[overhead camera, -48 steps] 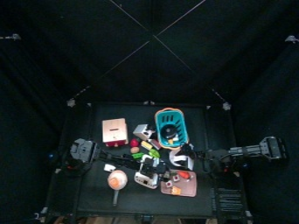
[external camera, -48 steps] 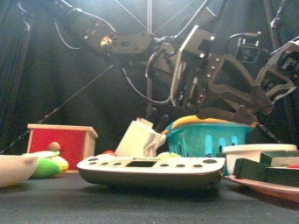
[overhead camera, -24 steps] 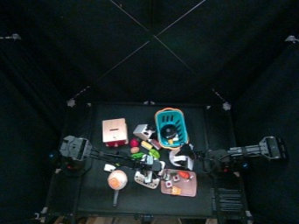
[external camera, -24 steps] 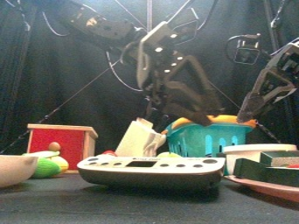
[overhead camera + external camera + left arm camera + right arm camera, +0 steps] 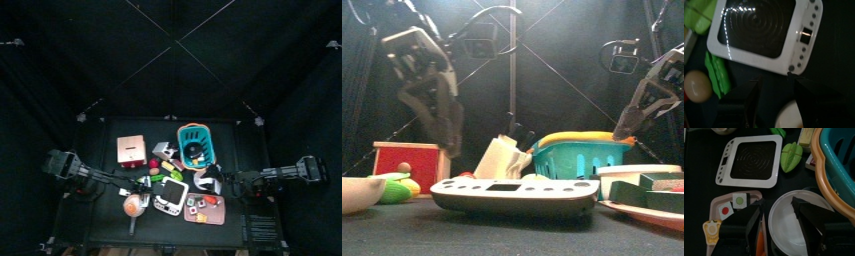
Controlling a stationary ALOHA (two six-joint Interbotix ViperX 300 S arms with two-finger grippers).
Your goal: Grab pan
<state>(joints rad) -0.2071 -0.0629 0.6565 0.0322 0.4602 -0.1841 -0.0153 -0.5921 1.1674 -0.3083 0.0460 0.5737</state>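
Front edge first: pan sits at the front left of the table, orange-pink face up, grey handle pointing at the front edge. In the front view we take the pale bowl shape at far left for it, but we can't confirm that.

Just right of the pan is the white device, flat on the table; it fills the foreground in the front view. Right of that is a pink tray with small parts on it.

Left gripper: jaws spread, nothing between them that we can identify. It looks down on the device and some green pieces. In the top view the left arm reaches in to just behind the pan; we can't tell whether it touches.

Right gripper: jaws spread, over a white bowl, not pinching it. The right arm reaches in from the right edge.

Further back are a red box on the left and a teal basket near the middle.
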